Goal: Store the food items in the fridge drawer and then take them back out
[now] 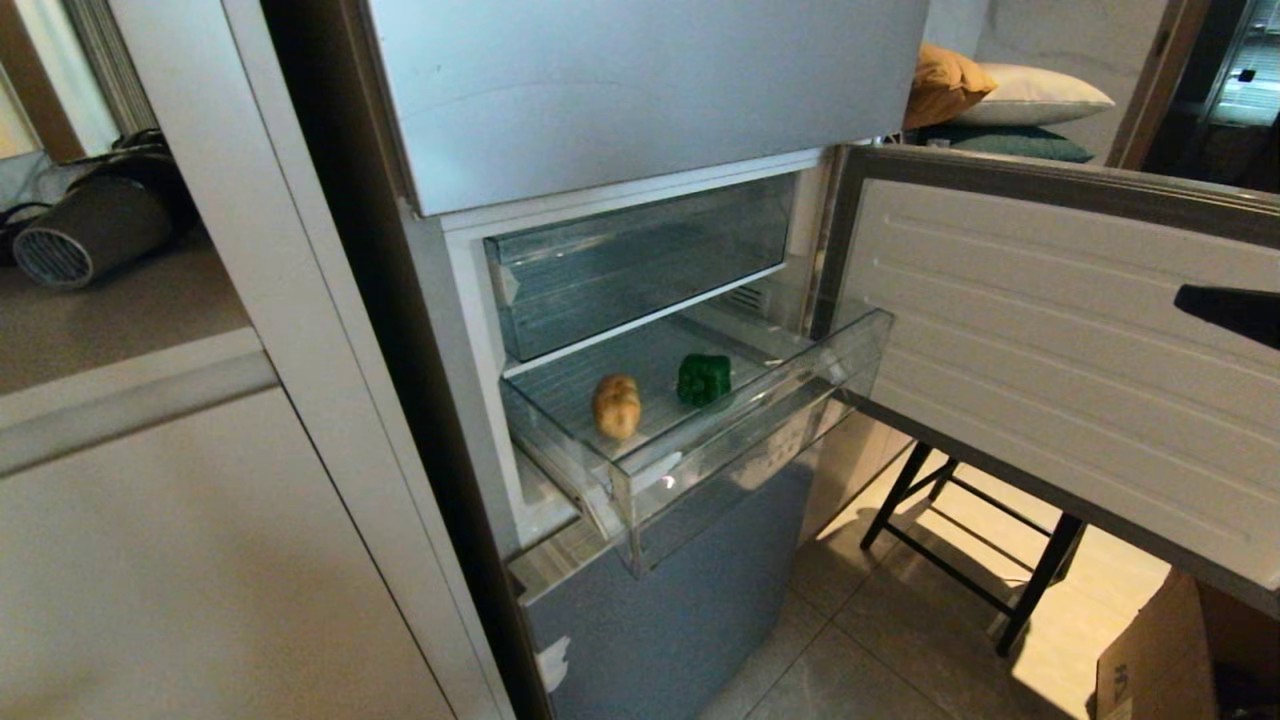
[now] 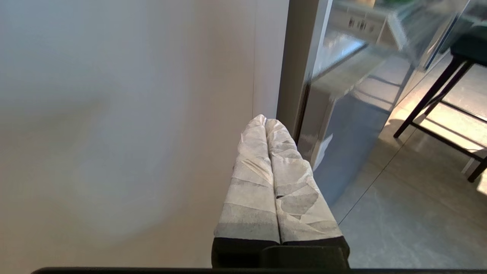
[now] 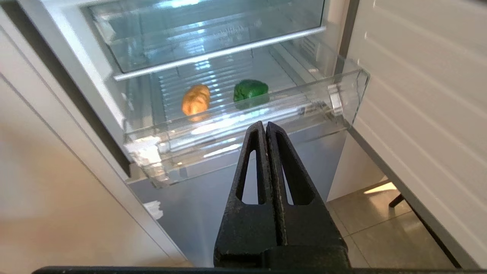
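The clear fridge drawer point(image 1: 740, 440) point(image 3: 236, 129) stands pulled out of the silver-grey fridge. On its ridged floor lie the two food items, a tan potato point(image 1: 616, 405) point(image 3: 196, 99) and, to its right, a dark green bell pepper point(image 1: 704, 379) point(image 3: 250, 90). My right gripper point(image 3: 265, 123) is shut and empty, hanging in front of the drawer's front lip and apart from it; its dark tip point(image 1: 1228, 310) shows at the head view's right edge. My left gripper point(image 2: 265, 118), wrapped in white, is shut and empty, low beside the beige cabinet.
The fridge door point(image 1: 1060, 340) hangs open on the right. A closed clear drawer point(image 1: 640, 265) sits above the open one. A black-legged stool point(image 1: 975, 530) and a cardboard box point(image 1: 1160, 660) stand on the tiled floor. The beige cabinet point(image 1: 200, 520) is on the left.
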Controlling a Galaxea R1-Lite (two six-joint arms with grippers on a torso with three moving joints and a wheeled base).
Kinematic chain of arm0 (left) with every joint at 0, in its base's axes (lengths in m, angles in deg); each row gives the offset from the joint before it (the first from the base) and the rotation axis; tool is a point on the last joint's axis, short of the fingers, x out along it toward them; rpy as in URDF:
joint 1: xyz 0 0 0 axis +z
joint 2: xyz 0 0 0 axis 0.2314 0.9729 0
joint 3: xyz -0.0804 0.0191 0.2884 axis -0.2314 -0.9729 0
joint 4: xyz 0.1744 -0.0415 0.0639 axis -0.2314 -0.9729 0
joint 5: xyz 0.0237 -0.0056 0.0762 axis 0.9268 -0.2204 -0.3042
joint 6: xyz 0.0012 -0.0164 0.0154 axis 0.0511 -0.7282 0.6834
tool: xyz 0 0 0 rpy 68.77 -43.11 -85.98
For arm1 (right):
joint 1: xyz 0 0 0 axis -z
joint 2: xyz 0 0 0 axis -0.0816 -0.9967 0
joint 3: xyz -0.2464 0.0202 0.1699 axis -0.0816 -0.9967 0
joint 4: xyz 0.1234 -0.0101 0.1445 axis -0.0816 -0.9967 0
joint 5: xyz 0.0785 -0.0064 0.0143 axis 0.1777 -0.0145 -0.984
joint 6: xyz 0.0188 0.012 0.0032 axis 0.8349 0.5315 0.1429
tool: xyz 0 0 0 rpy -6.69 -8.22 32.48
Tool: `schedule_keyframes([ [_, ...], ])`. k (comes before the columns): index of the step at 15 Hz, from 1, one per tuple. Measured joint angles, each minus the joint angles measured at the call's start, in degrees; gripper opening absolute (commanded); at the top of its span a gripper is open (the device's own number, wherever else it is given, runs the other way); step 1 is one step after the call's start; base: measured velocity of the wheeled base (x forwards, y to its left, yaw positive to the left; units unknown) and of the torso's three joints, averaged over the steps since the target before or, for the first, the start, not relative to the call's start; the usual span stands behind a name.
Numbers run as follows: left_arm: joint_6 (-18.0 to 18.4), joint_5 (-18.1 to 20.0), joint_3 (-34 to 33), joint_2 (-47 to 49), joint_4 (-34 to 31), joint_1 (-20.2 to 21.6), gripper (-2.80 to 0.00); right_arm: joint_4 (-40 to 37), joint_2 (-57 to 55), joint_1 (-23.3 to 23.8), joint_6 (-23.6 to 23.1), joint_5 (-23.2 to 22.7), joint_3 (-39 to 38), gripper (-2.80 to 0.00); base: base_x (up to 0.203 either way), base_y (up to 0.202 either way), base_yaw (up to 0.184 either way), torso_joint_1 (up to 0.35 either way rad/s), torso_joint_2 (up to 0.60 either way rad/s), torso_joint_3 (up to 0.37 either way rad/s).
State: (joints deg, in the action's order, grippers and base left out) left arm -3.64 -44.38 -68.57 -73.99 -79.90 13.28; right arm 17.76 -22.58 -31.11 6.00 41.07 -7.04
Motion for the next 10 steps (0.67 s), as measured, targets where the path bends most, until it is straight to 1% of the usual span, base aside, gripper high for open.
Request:
schedule_keyframes([
  [5, 0.00, -0.02, 0.00, -0.01, 0.00, 0.00, -2.80, 0.13, 1.31, 0.00, -0.64, 0.04, -1.67, -2.80, 0.000, 0.000, 0.000, 0.229, -0.58, -0.349],
  [10, 0.02, -0.02, 0.00, 0.00, 0.00, 0.00, -2.80, 0.22, 1.42, 0.00, -0.72, -0.09, -2.64, -2.80, 0.000, 0.000, 0.000, 0.164, -0.39, -0.230],
])
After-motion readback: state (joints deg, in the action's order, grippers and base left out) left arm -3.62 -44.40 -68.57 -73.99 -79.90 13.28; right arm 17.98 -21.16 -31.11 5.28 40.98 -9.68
